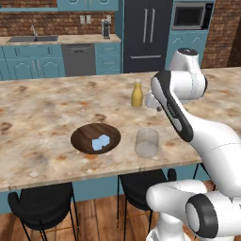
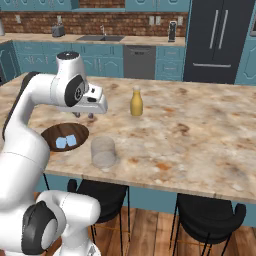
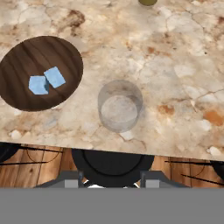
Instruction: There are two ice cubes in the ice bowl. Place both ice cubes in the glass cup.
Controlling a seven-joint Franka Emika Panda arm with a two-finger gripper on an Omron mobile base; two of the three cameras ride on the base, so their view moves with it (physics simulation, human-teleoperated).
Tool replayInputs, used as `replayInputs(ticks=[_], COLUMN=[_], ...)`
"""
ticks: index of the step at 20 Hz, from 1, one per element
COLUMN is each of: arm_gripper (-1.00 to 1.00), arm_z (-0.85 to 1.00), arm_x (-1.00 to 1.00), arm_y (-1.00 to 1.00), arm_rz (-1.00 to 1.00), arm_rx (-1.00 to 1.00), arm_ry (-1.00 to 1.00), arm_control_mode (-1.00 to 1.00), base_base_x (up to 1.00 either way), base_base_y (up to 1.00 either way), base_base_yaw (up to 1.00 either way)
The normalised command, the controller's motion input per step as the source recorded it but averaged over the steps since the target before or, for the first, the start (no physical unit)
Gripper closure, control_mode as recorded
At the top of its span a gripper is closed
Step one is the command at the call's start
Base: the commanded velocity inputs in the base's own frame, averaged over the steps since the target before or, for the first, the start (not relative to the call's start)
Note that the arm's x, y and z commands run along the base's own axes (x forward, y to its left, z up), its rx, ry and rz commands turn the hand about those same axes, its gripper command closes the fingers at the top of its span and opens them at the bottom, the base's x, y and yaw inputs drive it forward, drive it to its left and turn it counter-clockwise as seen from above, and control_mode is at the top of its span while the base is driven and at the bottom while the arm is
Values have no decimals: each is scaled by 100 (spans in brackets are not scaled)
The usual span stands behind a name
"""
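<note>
Nothing moved yet: both cubes sit in the bowl!
Left, the ice bowl [image 3: 41, 73] holds both ice cubes [image 3: 47, 80], touching; right of it the glass cup [image 3: 120, 105] stands empty; gripper [image 2: 91, 116] hovers above, spread impossible to tell.

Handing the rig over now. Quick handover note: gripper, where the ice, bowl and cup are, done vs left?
Gripper: raised above the counter, holds nothing; whether it is open or shut can't be told.
Ice cubes: both in the ice bowl, side by side.
Glass cup: upright beside the bowl near the counter's front edge, nothing in it.
Done: nothing moved yet.
Left: pick each cube and drop it in the cup.
</note>
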Motion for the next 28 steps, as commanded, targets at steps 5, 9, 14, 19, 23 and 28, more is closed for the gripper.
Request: replayInputs(ticks=[5,9,14,19,23,28], arm_gripper=[-100,-100,-100,-100,-100,-100], arm_z=[-5,-2,-5,0,0,-7], arm_x=[-16,-10,1,0,0,3], arm_y=[32,83,75,13,7,27], arm_rz=[0,0,0,0,0,0], arm_rx=[-2,-4,-1,0,0,1], arm_ry=[0,0,1,1,0,0], arm_control_mode=[-100,-100,-100,-100,-100,-100], base_base_x=[0,0,0,0,0,0], base_base_y=[0,0,0,0,0,0], base_base_yaw=[0,0,0,0,0,0])
